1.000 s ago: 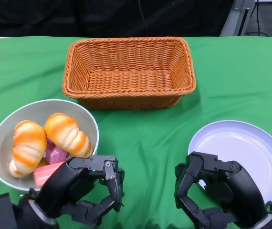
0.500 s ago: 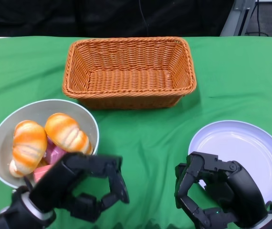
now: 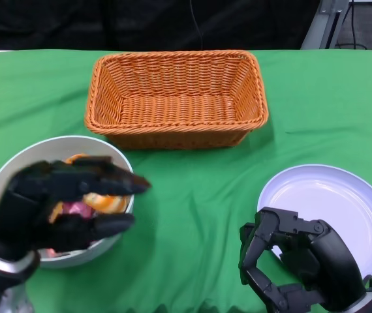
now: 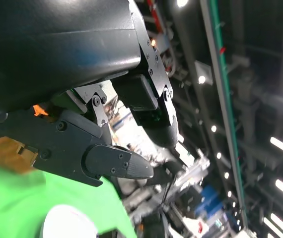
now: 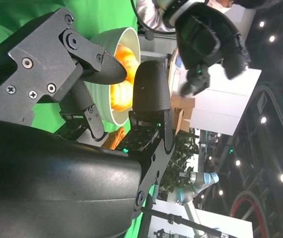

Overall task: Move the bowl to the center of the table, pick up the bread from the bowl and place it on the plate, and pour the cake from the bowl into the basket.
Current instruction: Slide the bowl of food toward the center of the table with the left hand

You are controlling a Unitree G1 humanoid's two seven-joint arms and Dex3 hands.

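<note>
A grey bowl (image 3: 16, 163) stands at the table's left, holding striped orange bread (image 3: 104, 202) and pink cake (image 3: 75, 210). My left hand (image 3: 49, 203) hovers over the bowl with its fingers spread and nothing in them, hiding most of the contents. The white plate (image 3: 333, 202) lies at the right and is bare. My right hand (image 3: 297, 264) rests at the plate's near left edge, fingers bent but apart, holding nothing. In the right wrist view the bowl (image 5: 131, 44) and bread (image 5: 120, 91) show between that hand's fingers (image 5: 151, 89).
A brown wicker basket (image 3: 176, 127) with nothing in it stands at the back centre. Green cloth (image 3: 192, 195) covers the table, bare between bowl and plate.
My left hand has lifted from the front edge, moved left over the bowl and spread its fingers. The right hand, bowl, plate and basket have not moved.
</note>
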